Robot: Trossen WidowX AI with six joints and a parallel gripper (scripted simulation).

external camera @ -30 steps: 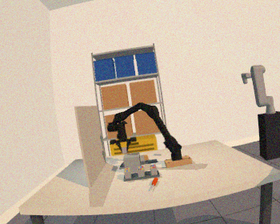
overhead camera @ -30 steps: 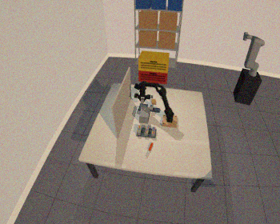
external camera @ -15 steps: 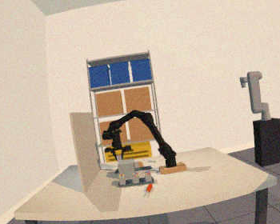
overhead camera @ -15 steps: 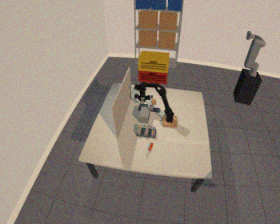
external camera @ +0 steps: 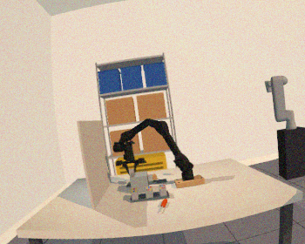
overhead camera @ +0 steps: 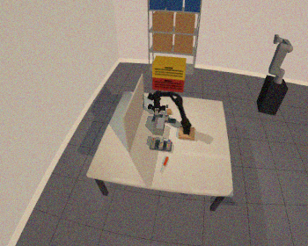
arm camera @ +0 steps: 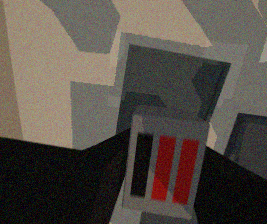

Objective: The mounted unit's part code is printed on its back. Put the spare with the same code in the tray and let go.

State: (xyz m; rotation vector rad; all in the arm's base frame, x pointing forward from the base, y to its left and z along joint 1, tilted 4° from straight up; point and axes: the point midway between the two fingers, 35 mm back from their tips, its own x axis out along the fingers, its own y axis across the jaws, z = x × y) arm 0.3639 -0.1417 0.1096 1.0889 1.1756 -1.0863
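My gripper (overhead camera: 157, 110) (external camera: 131, 167) is shut on a grey spare (arm camera: 165, 167) whose face shows one black stripe and two red stripes. In the wrist view the spare hangs just above the near edge of a grey tray (arm camera: 185, 44), a hollow box with a raised rim on the table. In the top and exterior views the gripper hangs over the grey tray (overhead camera: 156, 125) (external camera: 139, 184), beside the tall beige panel (overhead camera: 133, 119) (external camera: 92, 161). The mounted unit and its printed code cannot be made out.
A low grey holder (overhead camera: 158, 141) (external camera: 158, 191) with other spares lies in front of the tray. A red-handled screwdriver (overhead camera: 165, 162) (external camera: 163, 203) lies nearer the table's front. The arm's base stands on a wooden block (overhead camera: 187, 133) (external camera: 190, 180). A shelf rack, a yellow-and-red crate and a second arm stand beyond the table.
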